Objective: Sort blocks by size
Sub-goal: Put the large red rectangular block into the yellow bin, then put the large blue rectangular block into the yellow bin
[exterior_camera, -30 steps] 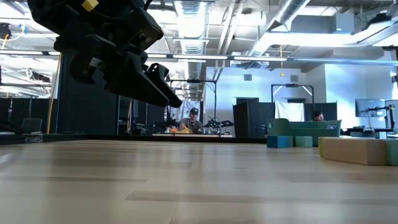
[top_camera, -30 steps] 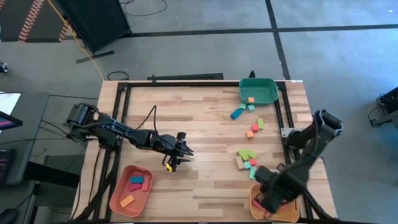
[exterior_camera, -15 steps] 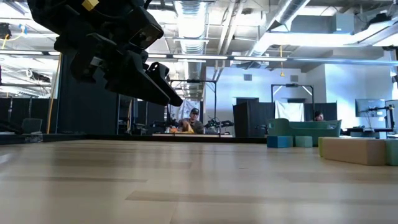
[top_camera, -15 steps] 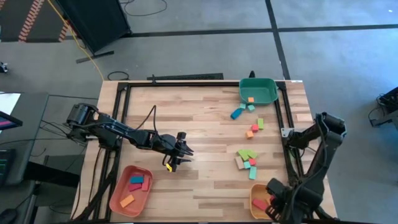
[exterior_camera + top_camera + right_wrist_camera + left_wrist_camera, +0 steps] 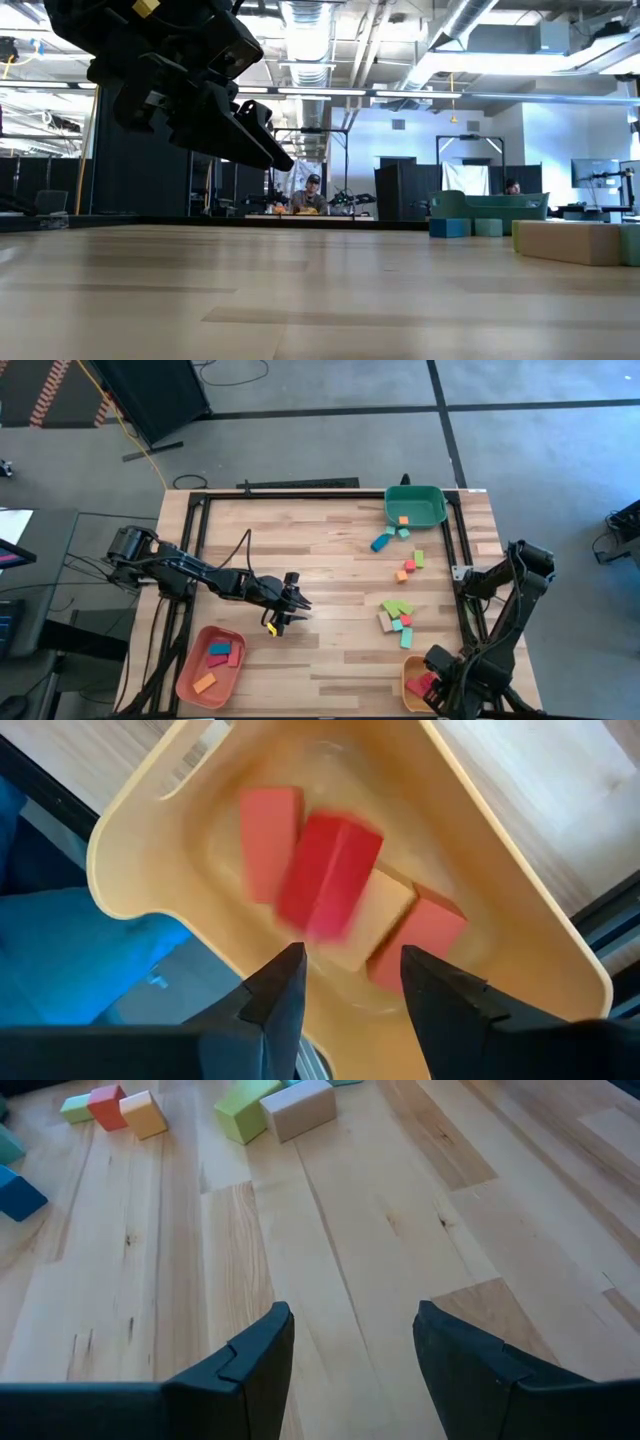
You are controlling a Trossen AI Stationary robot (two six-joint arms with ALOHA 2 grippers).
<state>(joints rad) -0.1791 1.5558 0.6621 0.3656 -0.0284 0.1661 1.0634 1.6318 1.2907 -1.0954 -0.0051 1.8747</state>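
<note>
My right gripper [image 5: 447, 688] [image 5: 350, 982] hangs open, pointing down over the yellow tray [image 5: 408, 695] [image 5: 130, 830] at the table's near right corner. A blurred red block [image 5: 330, 875] sits in the tray below its fingers, on top of pink blocks [image 5: 268, 840] and a tan one [image 5: 378, 912]. My left gripper [image 5: 298, 610] [image 5: 350, 1340] hovers open above bare wood at mid-table. Loose blocks [image 5: 397, 616] lie in a cluster on the table's right half, with more [image 5: 408, 565] farther back.
A green tray [image 5: 432, 500] holding an orange block stands at the far right. A salmon tray [image 5: 190, 678] with several blocks sits at the near left. A blue block [image 5: 382, 542] lies near the green tray. A black frame rail [image 5: 465, 600] runs along the right edge.
My right arm has swung toward the table's near right corner and sunk a little, ending over the yellow tray. A red block now shows in the tray beside the gripper.
</note>
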